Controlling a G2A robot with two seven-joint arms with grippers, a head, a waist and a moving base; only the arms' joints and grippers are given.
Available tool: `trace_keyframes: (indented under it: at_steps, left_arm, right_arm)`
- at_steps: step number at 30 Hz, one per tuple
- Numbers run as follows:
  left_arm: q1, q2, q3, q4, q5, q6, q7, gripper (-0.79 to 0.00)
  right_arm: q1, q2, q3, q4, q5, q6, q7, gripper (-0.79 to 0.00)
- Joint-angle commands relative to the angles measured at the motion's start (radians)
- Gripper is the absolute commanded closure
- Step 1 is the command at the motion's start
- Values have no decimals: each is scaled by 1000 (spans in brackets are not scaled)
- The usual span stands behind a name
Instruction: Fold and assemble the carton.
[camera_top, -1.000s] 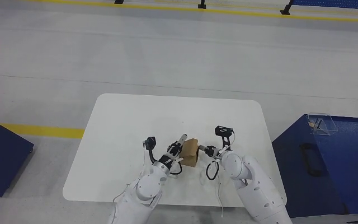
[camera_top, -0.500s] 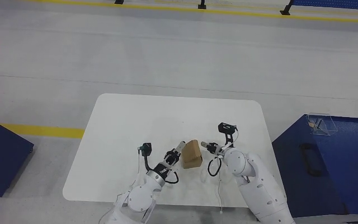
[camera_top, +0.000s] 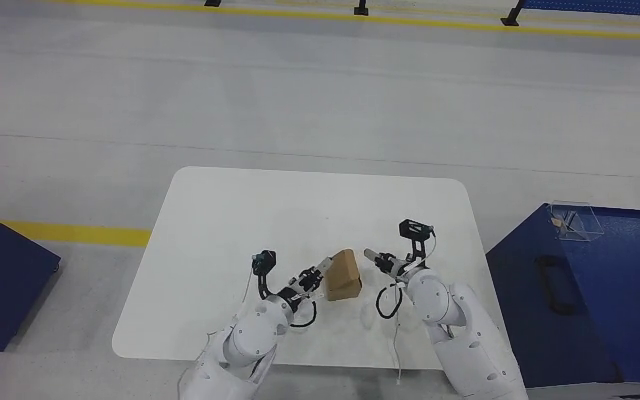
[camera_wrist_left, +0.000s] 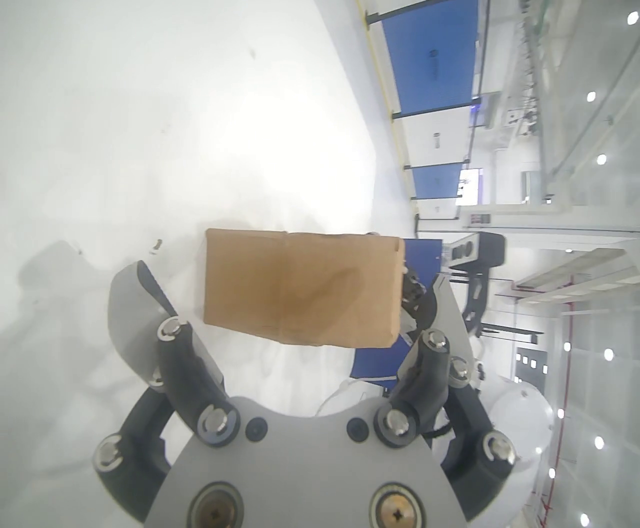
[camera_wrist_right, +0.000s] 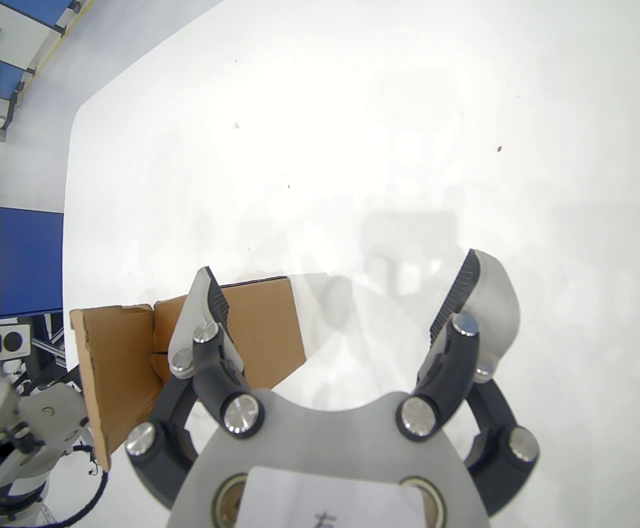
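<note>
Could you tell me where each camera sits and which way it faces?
Top view: above the arms, looking down at the white table; left claw and right claw flank the carton.
Left wrist view: on that wrist, facing the carton past its open claw.
Right wrist view: on that wrist, facing the table past its open claw.
Shared: all show the carton and table.

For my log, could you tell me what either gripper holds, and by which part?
Nothing is held: the left gripper and right gripper are open near the carton.
</note>
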Motion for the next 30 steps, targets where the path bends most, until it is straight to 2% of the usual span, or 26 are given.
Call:
trace_keyframes:
  at_steps: [1,2,9,18,25,27,29,30]
  left_arm:
    - [-16,-4,17,18,-1,9,4,-742]
    - [-23,-6,26,29,-6,11,0,-714]
    - [-77,-23,78,110,-8,28,18,-723]
    - [-111,-34,90,168,-35,16,33,-733]
    - [-119,-39,99,184,-49,8,31,-671]
    - [-118,-40,98,186,-61,-7,32,-619]
    - [-116,-41,95,186,-66,-22,37,-606]
    - [-115,-41,94,187,-67,-26,38,-566]
  right_arm:
    - [-9,1,3,-10,1,-3,-5,-785]
    - [-12,1,4,-14,1,-7,-7,-785]
    - [-35,2,21,-40,18,-22,-24,-785]
    - [-43,3,11,-42,7,-46,-16,-785]
    - [-35,-2,-23,-31,-25,-25,-38,-785]
    - [-32,-4,-18,-30,-19,-4,-55,-785]
    - [-27,-6,-9,-29,-2,9,-56,-785]
    - [-26,-6,-5,-29,5,9,-53,-785]
